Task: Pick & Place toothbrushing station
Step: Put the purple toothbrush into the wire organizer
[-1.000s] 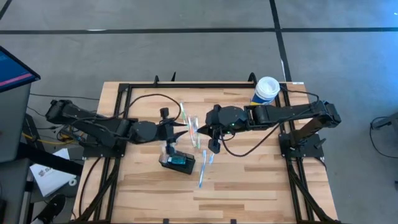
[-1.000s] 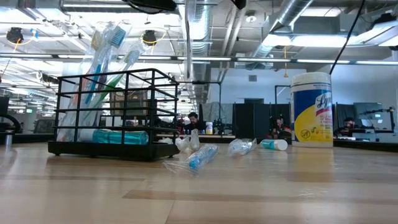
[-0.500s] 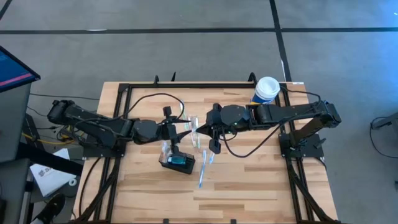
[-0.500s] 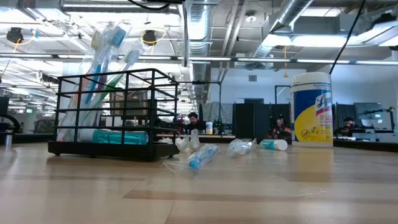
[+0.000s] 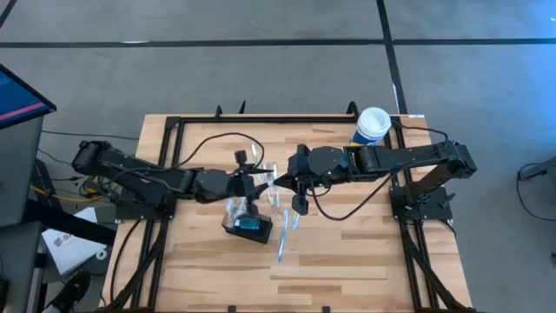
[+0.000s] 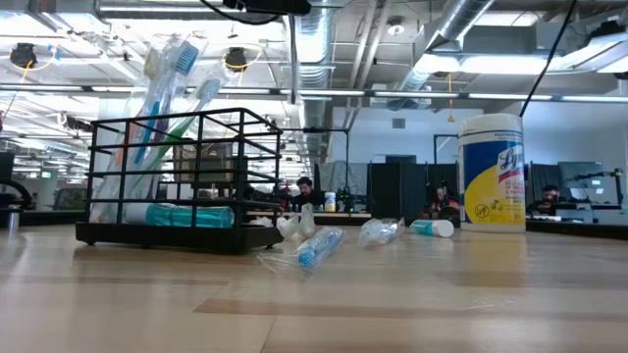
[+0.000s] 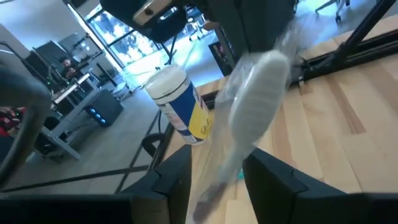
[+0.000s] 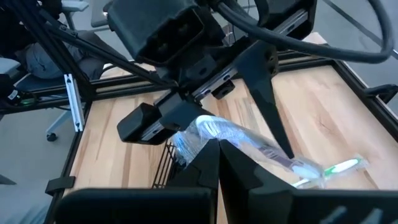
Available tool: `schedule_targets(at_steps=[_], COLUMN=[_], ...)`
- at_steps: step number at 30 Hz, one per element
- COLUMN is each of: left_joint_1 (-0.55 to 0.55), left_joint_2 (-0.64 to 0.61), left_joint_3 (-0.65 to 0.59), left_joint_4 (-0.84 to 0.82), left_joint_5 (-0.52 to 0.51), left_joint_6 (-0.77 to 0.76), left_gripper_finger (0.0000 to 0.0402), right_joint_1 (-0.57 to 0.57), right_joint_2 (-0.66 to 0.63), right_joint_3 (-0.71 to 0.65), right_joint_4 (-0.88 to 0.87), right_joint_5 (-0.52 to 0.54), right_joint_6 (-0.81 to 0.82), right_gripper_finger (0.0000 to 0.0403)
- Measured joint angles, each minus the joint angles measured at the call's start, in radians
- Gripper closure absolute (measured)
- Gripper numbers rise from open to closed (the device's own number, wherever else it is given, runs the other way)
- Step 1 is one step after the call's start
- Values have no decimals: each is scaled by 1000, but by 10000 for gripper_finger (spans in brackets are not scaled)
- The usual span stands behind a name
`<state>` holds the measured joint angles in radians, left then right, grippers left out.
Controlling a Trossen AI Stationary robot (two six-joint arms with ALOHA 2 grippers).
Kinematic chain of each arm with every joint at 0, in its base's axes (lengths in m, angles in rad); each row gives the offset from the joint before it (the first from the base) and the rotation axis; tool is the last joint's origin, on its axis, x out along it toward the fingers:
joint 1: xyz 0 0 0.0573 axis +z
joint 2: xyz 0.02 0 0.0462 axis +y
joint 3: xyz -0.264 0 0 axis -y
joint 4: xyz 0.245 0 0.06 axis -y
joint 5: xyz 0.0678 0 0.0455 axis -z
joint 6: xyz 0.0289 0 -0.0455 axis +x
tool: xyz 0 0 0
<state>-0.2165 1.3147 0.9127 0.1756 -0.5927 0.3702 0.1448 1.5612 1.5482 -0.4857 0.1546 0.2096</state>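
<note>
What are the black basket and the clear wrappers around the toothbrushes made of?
The black basket looks like thin metal wire with a matte black coat: open bars on a solid base. The wrappers look like thin clear plastic film, since they crinkle and glint. I cannot be sure of either.

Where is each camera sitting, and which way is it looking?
High view: above the table, looking straight down. It shows both arms, with the left gripper and right gripper near the black holder.
Low view: at tabletop height, looking level into the room. Hardly any robot shows.
Left wrist view: on the left arm, looking past its own open fingers at the wrapped toothbrush.
Right wrist view: on the right arm, whose own fingers pinch that toothbrush.
Shared: the high and low views both show the wipes canister.
</note>
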Motion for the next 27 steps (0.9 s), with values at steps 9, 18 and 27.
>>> schedule_targets(at_steps=[9, 18, 27], left_joint_1=[-3, -11, -13], left_joint_2=[1, 1, 1], left_joint_3=[0, 0, 0], left_joint_4=[9, 13, 11], left_joint_5=[2, 44, 50], left_joint_6=[0, 0, 0], left_gripper_finger=[326, 376, 394], right_joint_1=[0, 0, 0], right_joint_2=[0, 0, 0], right_joint_3=[0, 0, 0], right_joint_4=[-7, -18, -29], right_joint_5=[0, 0, 0], right_joint_6=[0, 0, -4], right_gripper_finger=[403, 403, 403])
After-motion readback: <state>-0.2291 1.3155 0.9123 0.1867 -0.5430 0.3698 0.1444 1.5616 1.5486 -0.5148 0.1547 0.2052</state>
